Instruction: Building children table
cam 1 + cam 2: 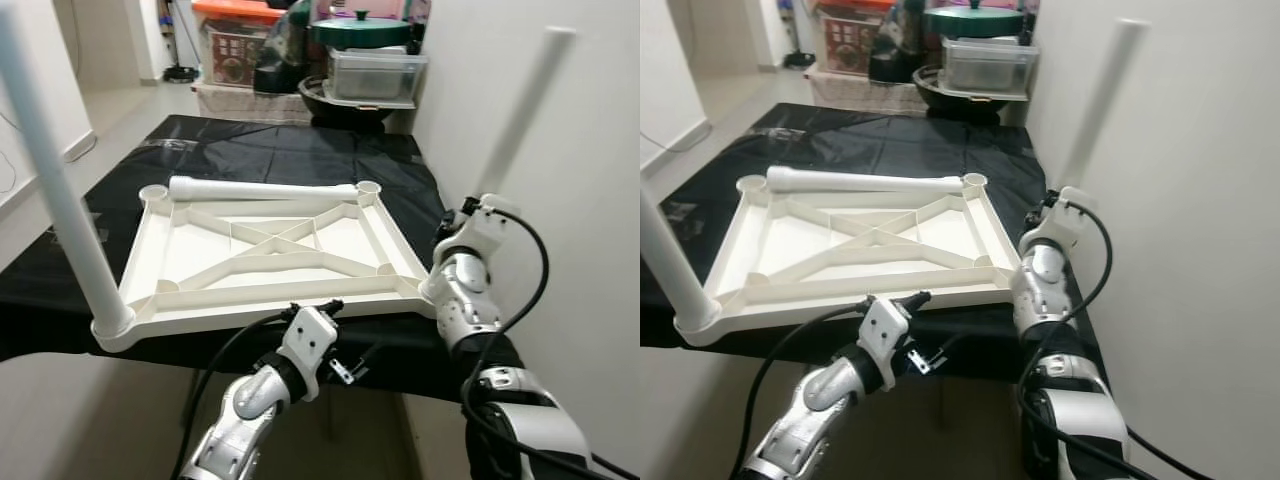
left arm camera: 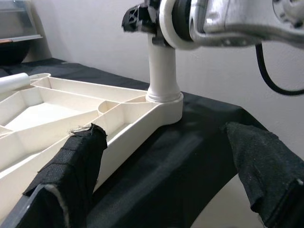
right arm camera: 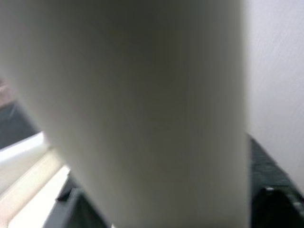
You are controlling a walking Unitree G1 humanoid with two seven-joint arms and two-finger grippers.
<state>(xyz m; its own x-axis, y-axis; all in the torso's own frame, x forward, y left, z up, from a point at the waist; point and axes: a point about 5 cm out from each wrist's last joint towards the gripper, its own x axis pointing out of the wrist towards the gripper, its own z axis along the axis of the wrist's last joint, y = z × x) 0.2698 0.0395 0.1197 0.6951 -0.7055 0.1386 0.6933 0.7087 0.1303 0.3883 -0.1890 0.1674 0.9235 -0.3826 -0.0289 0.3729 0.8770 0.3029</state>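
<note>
The right tool is clamped on the upright leg to seat it in the upturned tabletop on the worktop, while the left tool, fingers apart, waits near that corner socket.

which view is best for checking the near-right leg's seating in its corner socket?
Left wrist view: the leg stands in the corner socket of the tabletop, the joint unobstructed and close. In the eye views the right tool and its wrist cover that corner; the leg rises above them. The right wrist view has the leg as a blurred close-up.
</note>
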